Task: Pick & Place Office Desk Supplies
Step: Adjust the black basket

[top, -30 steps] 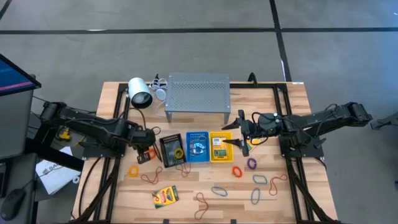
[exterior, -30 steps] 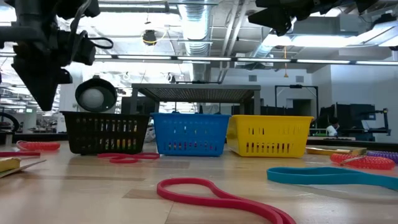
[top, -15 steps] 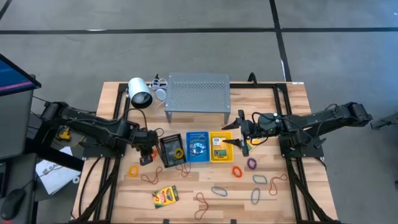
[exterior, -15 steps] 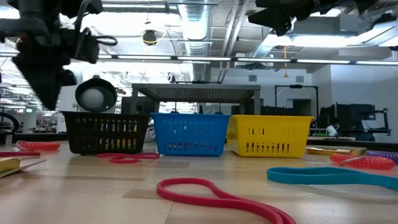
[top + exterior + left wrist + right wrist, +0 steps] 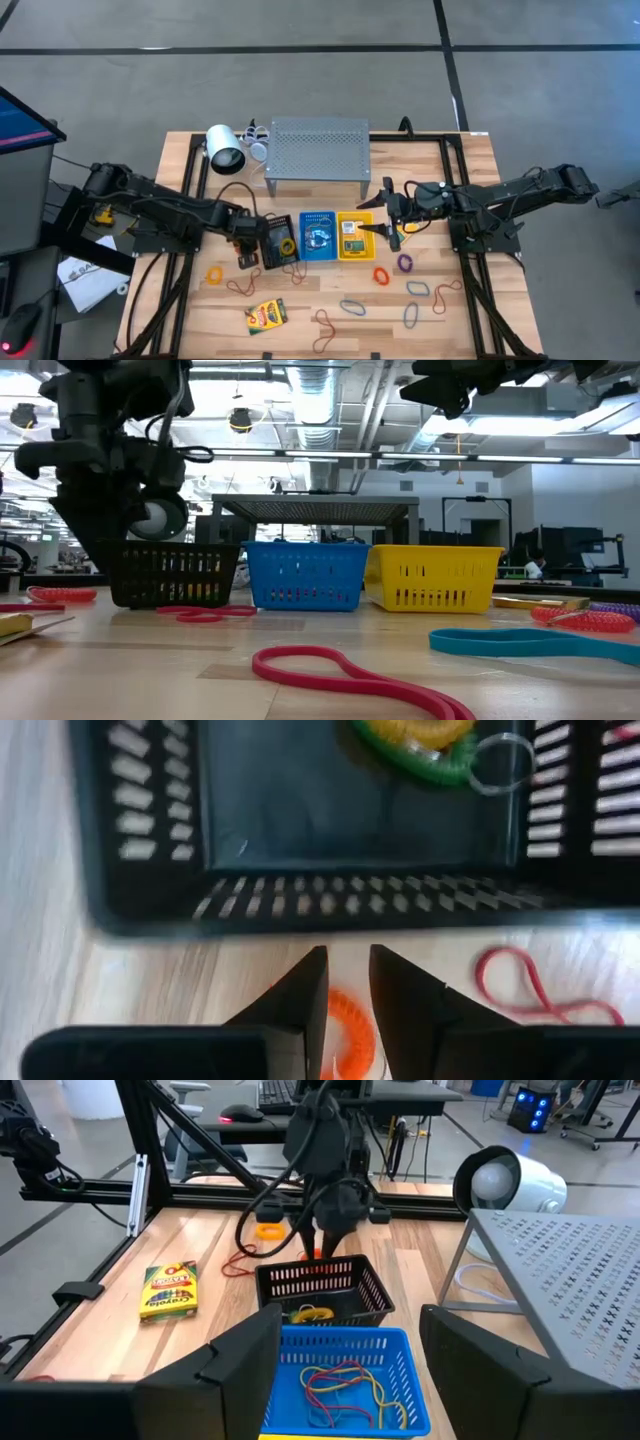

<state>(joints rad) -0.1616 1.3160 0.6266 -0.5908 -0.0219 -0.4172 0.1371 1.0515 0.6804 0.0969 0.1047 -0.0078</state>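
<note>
Crayon box (image 5: pixel 266 316): lies flat near the tabletop's front edge, left of centre, its long axis slanting slightly along that edge.
Loose bands (image 5: pixel 355 306): scattered flat along the front and right of the tabletop; red loop (image 5: pixel 350 672) is cut off in the low view.
Left gripper (image 5: pixel 246 254): at the black basket's (image 5: pixel 277 257) outer left wall, fingers (image 5: pixel 300 1005) slightly apart and empty above an orange coiled band (image 5: pixel 352 1030), mostly hidden behind them.
Black basket contents: yellow-green coil (image 5: pixel 425 745), partly cut off.
Blue basket (image 5: pixel 345 1348): thin bands inside.
Right gripper (image 5: pixel 386 208): spread wide, empty, above the yellow basket (image 5: pixel 353 252).
</note>
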